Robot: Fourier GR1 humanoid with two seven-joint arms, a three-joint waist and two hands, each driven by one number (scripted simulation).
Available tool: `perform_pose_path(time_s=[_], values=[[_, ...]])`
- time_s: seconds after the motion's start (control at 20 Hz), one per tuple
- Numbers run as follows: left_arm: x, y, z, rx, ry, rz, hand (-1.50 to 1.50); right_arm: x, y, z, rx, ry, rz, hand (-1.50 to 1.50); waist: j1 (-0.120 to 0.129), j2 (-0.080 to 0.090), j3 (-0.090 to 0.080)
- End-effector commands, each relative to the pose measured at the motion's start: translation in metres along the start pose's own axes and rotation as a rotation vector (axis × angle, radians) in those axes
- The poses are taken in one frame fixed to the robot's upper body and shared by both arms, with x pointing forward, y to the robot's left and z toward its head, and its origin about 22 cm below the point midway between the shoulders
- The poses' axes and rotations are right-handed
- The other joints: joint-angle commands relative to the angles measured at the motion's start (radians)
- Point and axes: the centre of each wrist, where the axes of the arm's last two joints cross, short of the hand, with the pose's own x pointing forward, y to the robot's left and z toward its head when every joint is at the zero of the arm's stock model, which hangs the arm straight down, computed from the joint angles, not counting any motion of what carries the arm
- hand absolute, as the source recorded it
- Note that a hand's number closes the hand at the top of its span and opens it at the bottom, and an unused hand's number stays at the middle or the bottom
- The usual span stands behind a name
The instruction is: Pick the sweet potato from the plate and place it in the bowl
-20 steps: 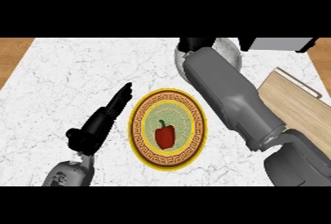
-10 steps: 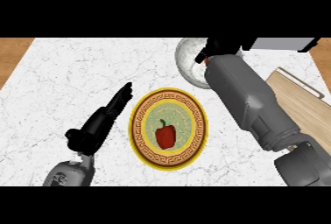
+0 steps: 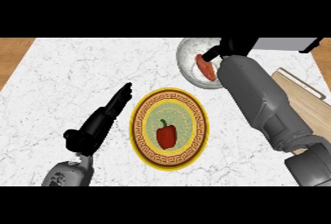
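Bowl (image 3: 191, 52) uncovered on marble counter (image 3: 65, 78).

Sweet potato (image 3: 206, 69): reddish-orange, elongated, lying inside bowl, almost wholly in view. Bowl (image 3: 188, 52): pale grey, round, upright on counter at far side, beyond plate. Plate (image 3: 143, 131): round, yellow rim, dark patterned band, greenish centre, flat mid-counter.

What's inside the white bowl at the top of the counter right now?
An orange-red sweet potato lies inside the bowl, near its middle. The right hand and forearm cover the bowl's right part, so the rest of the inside cannot be seen.
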Motion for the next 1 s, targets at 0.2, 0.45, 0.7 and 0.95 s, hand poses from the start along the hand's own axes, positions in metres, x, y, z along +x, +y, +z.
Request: perform_pose_path(time_s=[0.2, 0.45, 0.7, 0.95], values=[[-0.002, 0.016, 0.003, 0.014, 0.015, 0.016, 0.00, -0.010, -0.035, -0.028, -0.258, 0.069, -0.273, -1.50, -0.015, -0.005, 0.000], [-0.006, 0.006, 0.006, 0.060, 0.026, -0.004, 0.00, -0.042, -0.009, -0.014, -0.247, 0.155, -0.396, -1.50, -0.054, -0.023, 0.000], [-0.014, 0.023, 0.016, 0.081, 0.056, 0.015, 0.00, -0.094, -0.051, -0.040, -0.323, 0.190, -0.465, -1.50, -0.090, -0.035, -0.001], [-0.015, 0.020, 0.025, 0.094, 0.050, 0.018, 0.00, -0.156, -0.055, -0.015, -0.328, 0.164, -0.502, -1.50, -0.103, -0.041, -0.002]])
